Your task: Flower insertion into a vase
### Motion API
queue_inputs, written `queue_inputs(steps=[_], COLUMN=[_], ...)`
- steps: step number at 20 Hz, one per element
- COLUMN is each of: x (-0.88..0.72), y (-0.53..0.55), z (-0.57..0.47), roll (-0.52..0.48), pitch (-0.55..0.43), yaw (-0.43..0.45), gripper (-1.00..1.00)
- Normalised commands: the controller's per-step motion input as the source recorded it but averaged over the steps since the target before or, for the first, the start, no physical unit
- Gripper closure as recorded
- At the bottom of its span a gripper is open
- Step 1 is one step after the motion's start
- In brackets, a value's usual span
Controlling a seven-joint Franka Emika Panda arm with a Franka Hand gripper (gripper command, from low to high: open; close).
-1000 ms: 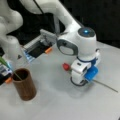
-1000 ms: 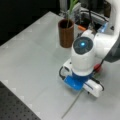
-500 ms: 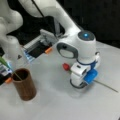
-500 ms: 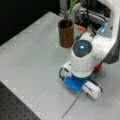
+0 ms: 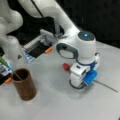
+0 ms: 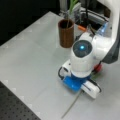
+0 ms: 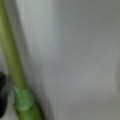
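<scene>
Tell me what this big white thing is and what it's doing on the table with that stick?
The big white thing is a robot arm. At its end is a claw, pressed low onto the gray table. Two pictures come from cameras standing off the arm, looking at the table from different sides. The third comes from a little camera on the arm's wrist, so it looks from very close.

Under the claw lies a flower. Its red bloom peeks out on one side in a front view, and its thin stem sticks out the other side, flat on the table. In the wrist picture the stem is the thick green bar.

The brown wooden cup is the vase. It stands apart from the claw, and something green already pokes out of it. I can't see if the claw has pinched the flower.
</scene>
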Motion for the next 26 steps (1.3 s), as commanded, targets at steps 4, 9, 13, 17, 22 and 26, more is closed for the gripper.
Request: queue_inputs(steps=[4,9,13,17,22,26], x=[-0.04,-0.16,-0.18,-0.11,-0.12,-0.07], y=[0.24,0.12,0.06,-0.02,0.01,0.02], z=[0.19,0.31,0.23,0.06,0.12,0.08], roll=[-0.273,-0.205,-0.131,-0.107,-0.06,0.002], pitch=[0.138,0.151,0.136,0.082,0.071,0.041], yaw=[0.022,0.012,-0.019,-0.048,-0.073,-0.076], gripper=[1.0,1.0,1.0,1.0,1.0,-1.0])
